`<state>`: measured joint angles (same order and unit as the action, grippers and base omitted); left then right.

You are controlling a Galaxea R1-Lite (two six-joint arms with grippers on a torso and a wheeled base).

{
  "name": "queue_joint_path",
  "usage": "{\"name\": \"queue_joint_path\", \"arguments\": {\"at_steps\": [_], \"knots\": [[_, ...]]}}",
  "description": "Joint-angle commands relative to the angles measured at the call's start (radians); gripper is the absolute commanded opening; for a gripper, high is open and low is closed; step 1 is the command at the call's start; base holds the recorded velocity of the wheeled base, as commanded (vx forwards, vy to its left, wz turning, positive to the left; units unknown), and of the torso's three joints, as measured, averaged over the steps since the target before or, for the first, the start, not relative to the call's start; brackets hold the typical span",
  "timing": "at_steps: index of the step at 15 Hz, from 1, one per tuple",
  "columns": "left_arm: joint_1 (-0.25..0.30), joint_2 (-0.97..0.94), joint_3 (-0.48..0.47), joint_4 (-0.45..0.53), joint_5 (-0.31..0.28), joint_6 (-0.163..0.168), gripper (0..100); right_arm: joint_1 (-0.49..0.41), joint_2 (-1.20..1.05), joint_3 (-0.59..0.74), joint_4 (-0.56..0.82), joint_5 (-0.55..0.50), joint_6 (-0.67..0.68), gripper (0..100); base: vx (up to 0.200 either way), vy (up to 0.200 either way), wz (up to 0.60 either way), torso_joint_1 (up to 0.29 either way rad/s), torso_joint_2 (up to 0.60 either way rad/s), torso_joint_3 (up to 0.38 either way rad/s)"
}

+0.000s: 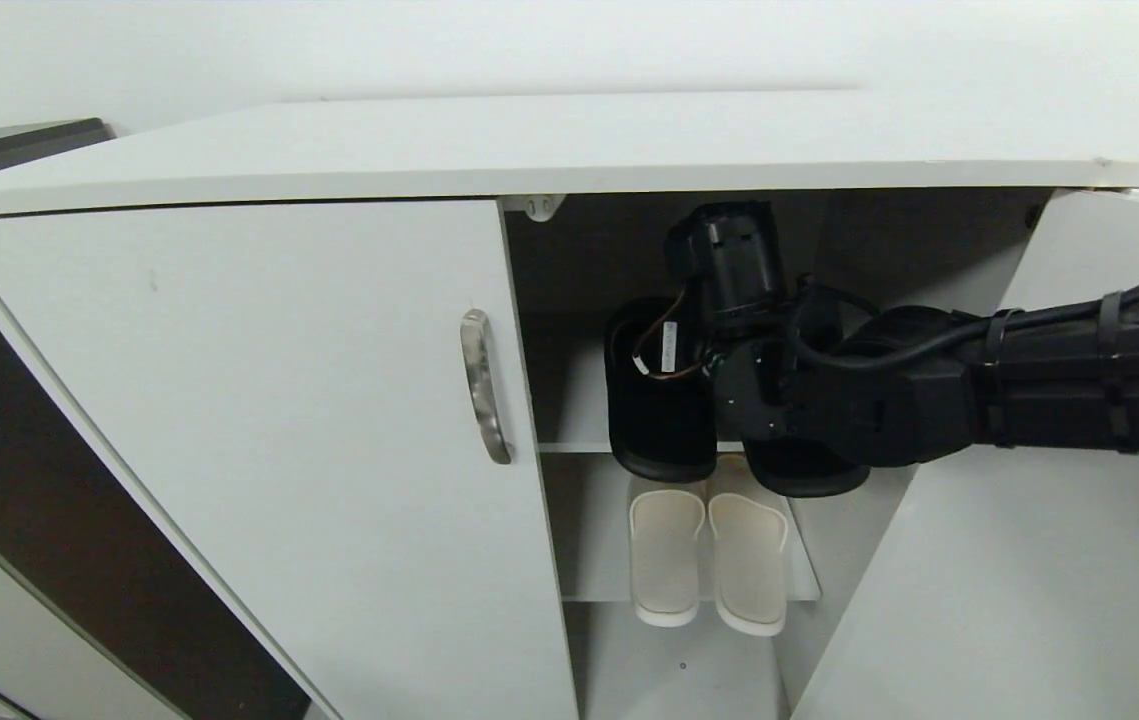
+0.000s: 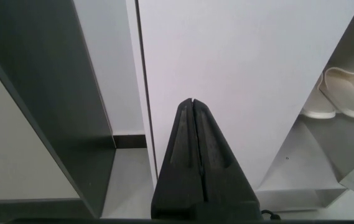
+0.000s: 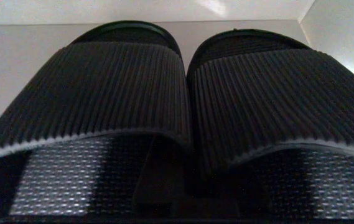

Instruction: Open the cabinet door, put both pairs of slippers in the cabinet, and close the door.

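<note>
Your black slippers [image 1: 662,400] sit side by side on the upper shelf [image 1: 569,420] of the open cabinet [image 1: 529,150]. The right gripper [image 1: 744,395] is at them; you cannot tell how its jaws stand. The white slippers [image 1: 707,560] lie on the shelf below. Your left gripper [image 2: 193,112] has its jaws pressed together.

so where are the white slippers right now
In the head view the white slippers lie side by side in the cabinet's open right half, on the shelf just below the black slippers.

White wall [image 1: 569,45] behind, dark panel [image 1: 39,480] at left, black baseboard [image 2: 129,141] below.
</note>
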<state>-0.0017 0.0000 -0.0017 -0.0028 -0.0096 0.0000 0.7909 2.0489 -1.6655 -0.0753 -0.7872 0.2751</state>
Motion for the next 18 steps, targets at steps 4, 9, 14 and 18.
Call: {"name": "queue_joint_path", "arguments": {"at_steps": [4, 9, 14, 18], "knots": [[0.0, 0.002, 0.0, 0.0, 0.0, 0.0, 0, -0.005, 0.03, -0.013, 0.0, 0.003, 0.004, 0, 0.0, 0.0, 0.0, 0.0, 0.0, 0.0], [0.0, 0.002, 0.0, 0.0, 0.0, 0.0, 0, -0.007, 0.046, -0.014, -0.001, 0.011, 0.01, 0, 0.0, 0.0, 0.0, 0.0, 0.0, 0.0], [0.0, 0.002, 0.0, 0.0, 0.0, 0.0, 0, -0.007, 0.046, -0.011, 0.0, 0.011, 0.01, 0, 0.0, 0.0, 0.0, 0.0, 0.0, 0.0], [0.0, 0.002, 0.0, 0.0, 0.0, 0.0, 0, -0.005, 0.037, -0.002, 0.003, 0.01, 0.007, 100, 0.0, 0.0, 0.0, 0.0, 0.0, 0.0]]}}
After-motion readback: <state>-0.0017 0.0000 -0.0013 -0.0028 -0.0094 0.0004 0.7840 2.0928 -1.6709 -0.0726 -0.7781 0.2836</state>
